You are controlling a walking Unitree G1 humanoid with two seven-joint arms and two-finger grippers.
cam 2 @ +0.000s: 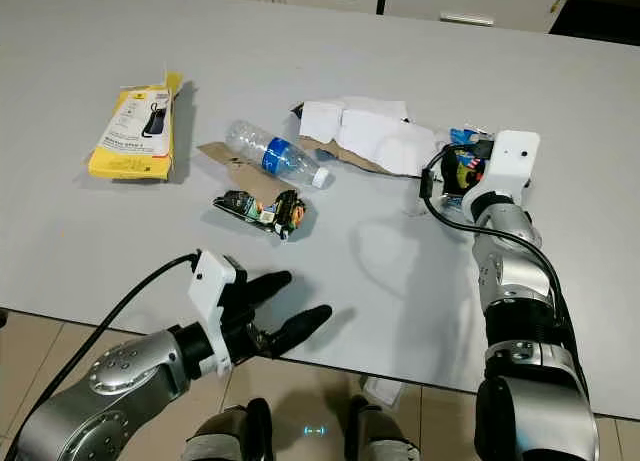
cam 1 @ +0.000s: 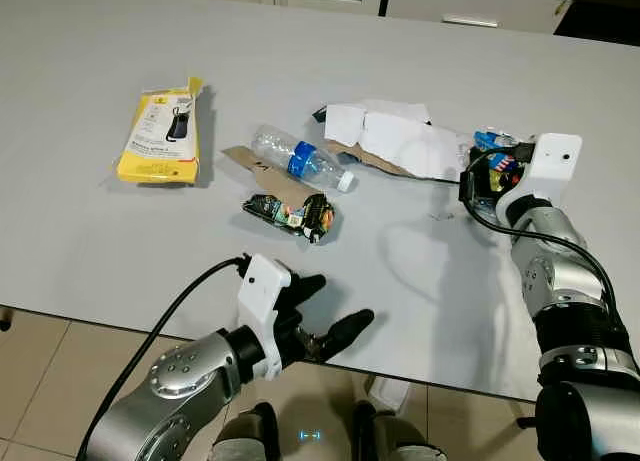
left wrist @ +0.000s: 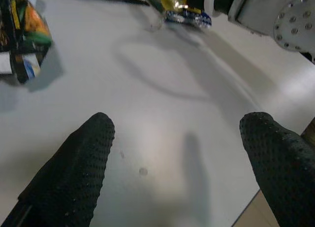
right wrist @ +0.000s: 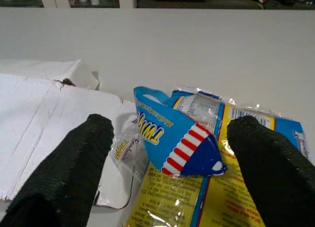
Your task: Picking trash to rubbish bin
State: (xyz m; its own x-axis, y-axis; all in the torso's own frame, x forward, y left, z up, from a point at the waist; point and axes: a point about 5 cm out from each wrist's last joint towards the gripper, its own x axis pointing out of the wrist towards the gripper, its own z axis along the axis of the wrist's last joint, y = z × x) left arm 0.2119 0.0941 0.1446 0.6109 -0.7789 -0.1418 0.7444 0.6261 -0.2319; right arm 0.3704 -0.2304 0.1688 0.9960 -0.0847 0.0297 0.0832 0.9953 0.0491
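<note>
We see the right gripper (right wrist: 165,163) at the far right of the grey surface (cam 1: 420,281), fingers apart on either side of a crumpled blue and yellow snack wrapper (right wrist: 197,153) lying beside flattened white cardboard (cam 1: 395,136). The left gripper (cam 1: 325,316) hovers at the near edge, fingers spread. A plastic bottle (cam 1: 300,159), a dark wrapper (cam 1: 290,214) and a yellow box (cam 1: 165,136) lie to the left.

Even, bright overhead light; the table (cam 1: 120,271) reads pale grey with soft shadows beside the box (cam 1: 165,136) and bottle (cam 1: 300,158). Head views are sharp. The left wrist view is blurred, its wrapper (left wrist: 22,35) smeared. The foil packet (right wrist: 197,153) shows glare.
</note>
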